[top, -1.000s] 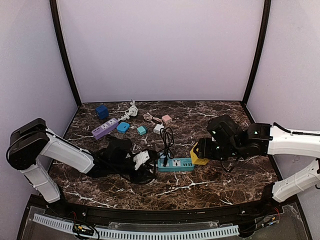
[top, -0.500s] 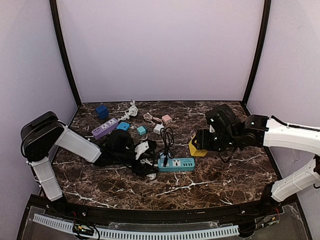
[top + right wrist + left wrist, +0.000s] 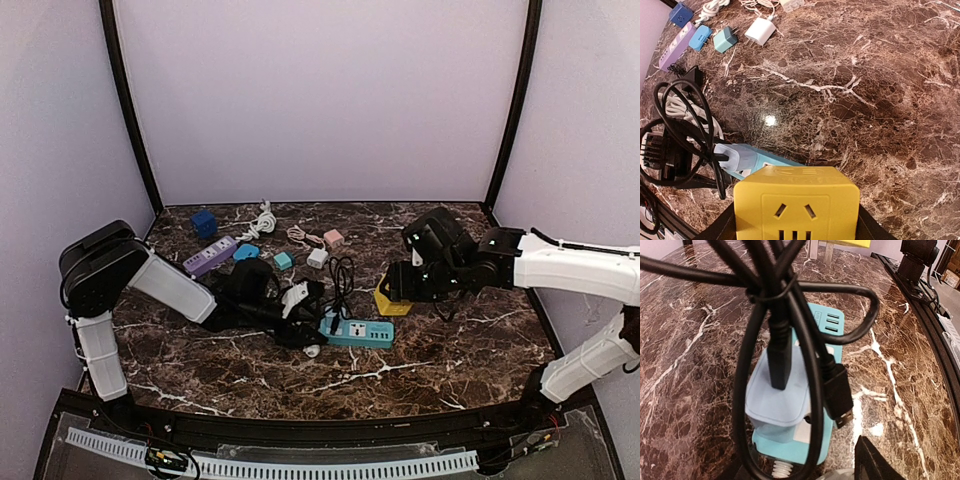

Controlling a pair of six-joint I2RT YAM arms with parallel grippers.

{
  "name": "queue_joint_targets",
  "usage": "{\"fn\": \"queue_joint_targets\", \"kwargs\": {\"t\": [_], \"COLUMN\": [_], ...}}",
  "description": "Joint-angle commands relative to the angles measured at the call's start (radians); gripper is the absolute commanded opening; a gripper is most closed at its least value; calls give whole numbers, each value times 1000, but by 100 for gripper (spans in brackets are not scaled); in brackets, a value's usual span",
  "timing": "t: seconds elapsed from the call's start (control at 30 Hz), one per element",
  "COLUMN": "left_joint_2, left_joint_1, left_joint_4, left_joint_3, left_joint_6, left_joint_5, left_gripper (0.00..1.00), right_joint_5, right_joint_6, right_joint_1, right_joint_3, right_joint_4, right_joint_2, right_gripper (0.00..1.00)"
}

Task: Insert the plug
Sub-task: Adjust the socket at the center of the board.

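Power strip: the teal power strip (image 3: 358,332) lies flat on the desk (image 3: 450,365), near its middle and between the two arms.
Strip long axis: in the top view it runs left to right, with the right end slightly nearer the arm bases. The USB slots (image 3: 832,322) sit at the end away from the left wrist camera.
Strip contents: the light-blue plug (image 3: 776,402) sits on the strip's left end. You cannot tell whether its pins are fully home.
Plug orientation: its upper face carries a black connector (image 3: 780,357), which stands upright in it.
Cable: the black cable (image 3: 807,295) loops above the plug and is tied in a bundle. A loose connector (image 3: 838,396) hangs beside the plug, pointing down.
Left end effector (image 3: 304,300): it is just left of the strip's end. One dark finger (image 3: 874,462) shows, and the jaws are about half open.
Right end effector (image 3: 796,222): it is clamped on the yellow socket cube (image 3: 796,200), right of the strip, with the socket face toward the camera.
Far left of desk: purple strip (image 3: 209,257).
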Motion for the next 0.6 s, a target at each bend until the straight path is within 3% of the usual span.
{"fn": "queue_joint_targets", "kwargs": {"t": [0.0,0.2,0.33,0.4,0.5,0.57], "left_joint_2": [12,-68,-126,-168,-252,-299], "left_joint_1": [-49,-133,-173,-173,-144,-78], "left_joint_4": [-46,-50,-56,-117,-269,-461], "left_joint_3": [-38,-106,-132,-128,-106,-76], "left_joint_6": [-23,-217,-306,-290,-106,39], "left_joint_5": [-46,-196,-236,-239,-195,-106], "left_gripper": [54,54,62,68,73,76], "right_joint_5": [-20,58,124,137,134,132], "right_joint_6": [18,177,300,337,359,356], "right_joint_1": [-5,29,120,154,181,188], "right_joint_3": [2,-22,-22,-10,-8,-4], "right_joint_4": [49,-57,-89,-108,-111,-106], "right_joint_2": [-49,-80,-68,-42,-13,-4], "right_gripper": [0,0,0,0,0,0]}}
